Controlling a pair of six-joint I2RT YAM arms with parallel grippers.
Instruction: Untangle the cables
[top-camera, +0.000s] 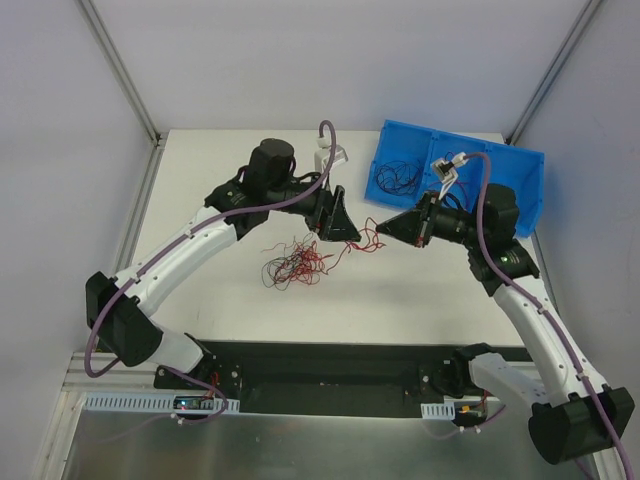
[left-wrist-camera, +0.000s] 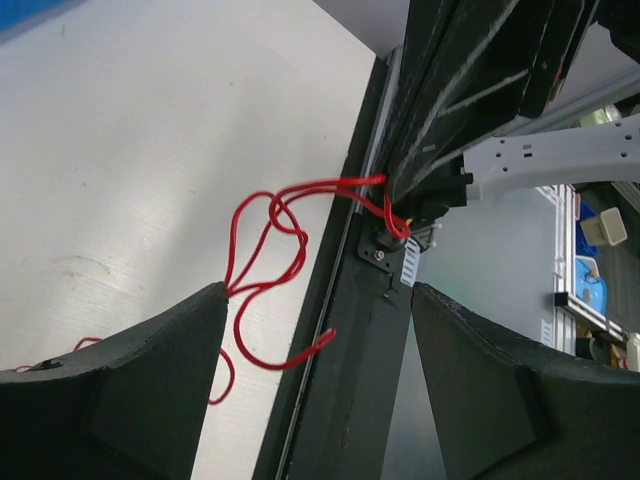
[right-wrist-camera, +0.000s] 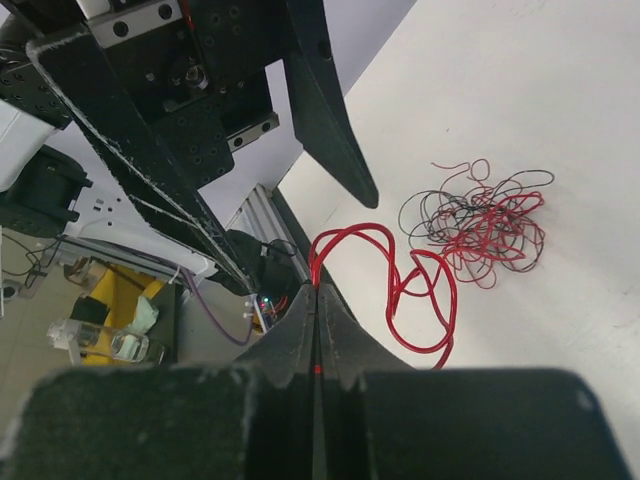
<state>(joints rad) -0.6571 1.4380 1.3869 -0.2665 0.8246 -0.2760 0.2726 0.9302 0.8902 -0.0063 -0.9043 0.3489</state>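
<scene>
Shut tight: right gripper (right-wrist-camera: 318, 300), fingertips pressed flat together on a red cable (right-wrist-camera: 400, 290). From that pinch, a few slack red loops out past the tips and straight into the mouth of the left gripper (left-wrist-camera: 318, 290). Left gripper wide open, gripping nothing; one fingertip (left-wrist-camera: 200, 320) just touching the red cable, the other well clear of it. The two grippers tip to tip, near each other but apart, only the loops between.

Past the left gripper, off to one side of its fingers and toward the arm bases: tangle of cables (top-camera: 293, 265), red and black mixed, flat on the white table (top-camera: 420, 290). Thin red strand trailing from the loops toward that heap in the top view. Cannot tell whether joined to it.

Behind the right gripper, beyond its wrist: blue bin (top-camera: 520, 175), with loose black cables (top-camera: 395, 177) in the compartment nearest the fingertips. Behind the left gripper, near the far table edge: small white block (top-camera: 330, 155), joined to the left arm.

In the way of any sideways move: each gripper's own fingers facing the other's, and the heap just beside the left fingers.

Widest stretch of open tabletop on the base side of both grippers, as far as the black base rail (top-camera: 330, 365). Far side tighter, closed by the bin and the white enclosure wall (top-camera: 300, 60).
</scene>
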